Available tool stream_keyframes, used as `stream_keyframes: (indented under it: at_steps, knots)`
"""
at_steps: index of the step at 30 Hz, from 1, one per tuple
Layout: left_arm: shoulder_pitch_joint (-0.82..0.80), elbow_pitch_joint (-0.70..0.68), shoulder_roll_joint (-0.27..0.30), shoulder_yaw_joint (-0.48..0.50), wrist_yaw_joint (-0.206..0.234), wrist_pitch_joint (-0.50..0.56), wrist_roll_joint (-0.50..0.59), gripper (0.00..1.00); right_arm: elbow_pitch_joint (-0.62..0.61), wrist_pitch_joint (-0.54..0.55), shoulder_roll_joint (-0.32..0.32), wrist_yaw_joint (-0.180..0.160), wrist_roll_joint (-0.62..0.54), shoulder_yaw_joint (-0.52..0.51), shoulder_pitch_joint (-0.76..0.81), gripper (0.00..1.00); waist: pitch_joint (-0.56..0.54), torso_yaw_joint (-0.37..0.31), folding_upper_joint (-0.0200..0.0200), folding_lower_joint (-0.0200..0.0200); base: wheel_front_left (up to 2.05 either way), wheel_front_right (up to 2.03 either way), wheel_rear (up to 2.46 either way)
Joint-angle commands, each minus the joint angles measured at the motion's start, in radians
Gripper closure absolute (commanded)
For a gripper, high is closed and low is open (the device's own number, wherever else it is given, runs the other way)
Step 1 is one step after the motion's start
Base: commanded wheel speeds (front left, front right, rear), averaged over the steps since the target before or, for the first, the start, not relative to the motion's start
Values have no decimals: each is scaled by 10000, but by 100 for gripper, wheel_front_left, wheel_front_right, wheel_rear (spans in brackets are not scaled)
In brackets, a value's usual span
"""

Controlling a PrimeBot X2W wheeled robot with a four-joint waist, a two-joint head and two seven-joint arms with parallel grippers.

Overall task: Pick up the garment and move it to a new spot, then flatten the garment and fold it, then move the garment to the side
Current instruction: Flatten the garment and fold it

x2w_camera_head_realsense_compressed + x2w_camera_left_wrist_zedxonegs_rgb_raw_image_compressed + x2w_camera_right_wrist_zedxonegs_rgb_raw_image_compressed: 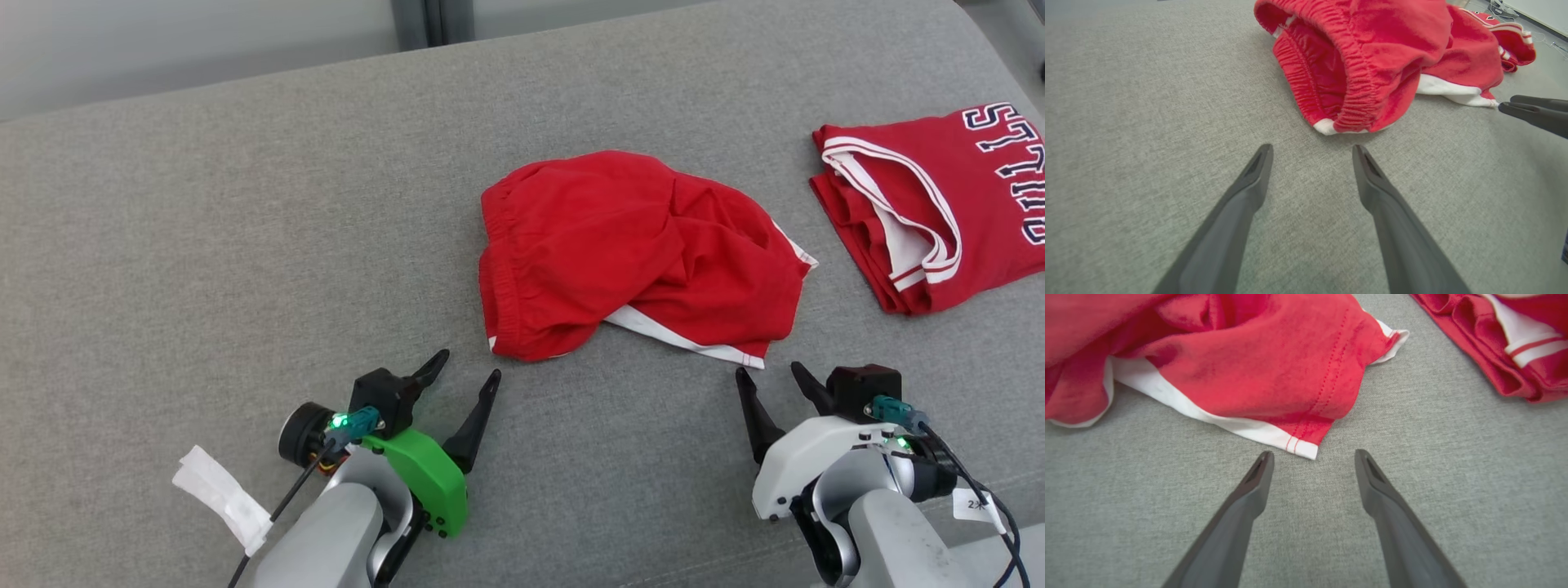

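Both hands empty on my end. The left gripper [467, 367] is spread wide, tips low over the surface [204, 245], just short of the waistband end of the shorts [637, 253]. The right gripper [769, 371] is spread too, looking a bit narrower in the head view, with its tips just short of a white-trimmed hem corner. I see a gap between fingers and fabric on both wrist views.

The shorts are red with white trim, a crumpled heap mid-surface, just beyond and between the two grippers. The elastic waistband is on the left side and gapes open in the left wrist view. One hem corner points at the right gripper, and another white corner sticks out at the far right.

The jersey [939, 204] is red with white striped edging and dark lettering. It lies folded at the right edge, apart from the shorts, with bare surface between.

The surface is grey woven cloth, padded-looking, with a rounded far edge. Beyond it is a pale plane [163, 49], floor or wall, can't tell, and a dark upright [433, 20].

White tape [220, 490] hangs off the left forearm. There's a green plate [424, 478] on the left wrist and a small label [976, 504] on the right.
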Motion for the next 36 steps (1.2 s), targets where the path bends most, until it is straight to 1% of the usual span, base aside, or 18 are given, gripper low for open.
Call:
stream_keyframes:
  at_steps: [1, 7, 11, 14, 17, 19, 22, 31, 32, 33, 34, 35, 36]
  knots:
    - [-256, 166, 51, -135, 9, -91, -101, 0, 163, -94, 1, -16, 60, 26, -224, 0, 202, -180, -1, 0, 0, 0, 0]
    - [-785, 516, -59, -670, 9, -183, -322, 0, 807, -387, 36, -16, 289, 226, -695, 0, 306, -187, -1, 0, 0, 0, 0]
    - [-982, 320, -74, -586, 9, -175, -244, 0, 1051, -583, 47, -16, 376, 302, -923, 0, 352, -165, -1, 0, 0, 0, 0]
    - [-999, 231, -72, -748, 9, -170, -142, 0, 1217, -684, 51, -16, 422, 381, -1001, 0, 381, -148, -1, 0, 0, 0, 0]
    - [-1042, 297, -69, -990, 9, -170, -117, 0, 1317, -717, 54, -16, 448, 483, -1076, 0, 421, -134, -1, 0, 0, 0, 0]
    - [-1106, 254, -72, -1176, 9, -171, -113, 0, 1304, -735, 62, -15, 721, 640, -1110, 0, 462, -126, -1, 0, 0, 0, 0]
    - [-1182, 128, -32, -1225, 9, -172, -147, 0, 1276, -799, 56, -15, 896, 748, -1138, 0, 521, -139, -1, 0, 0, 0, 0]
    - [-1317, 263, 47, -1446, 9, -171, -251, 0, 1514, -712, 57, -15, 804, 803, -1288, 0, 692, -168, -1, 0, 0, 0, 0]
    - [-1336, 268, 56, -1445, 9, -171, -272, 0, 1541, -695, 59, -15, 858, 843, -1303, 13, 704, -169, -1, 0, 0, 0, 0]
    - [-1347, 276, 65, -1448, 9, -171, -284, 0, 1565, -668, 59, -15, 892, 867, -1317, 18, 713, -169, -1, 0, 0, 0, 0]
    - [-1354, 294, 65, -1462, 9, -171, -309, 5, 1606, -619, 59, -15, 908, 880, -1327, 52, 723, -168, -1, 0, 0, 0, 0]
    - [-1356, 317, 58, -1489, 9, -171, -328, 25, 1630, -588, 59, -15, 888, 897, -1329, 62, 729, -167, -1, 0, 0, 0, 0]
    - [-1386, 340, 45, -1522, 9, -172, -327, 60, 1648, -572, 61, -15, 880, 905, -1331, 84, 735, -169, -1, 0, 0, 0, 0]
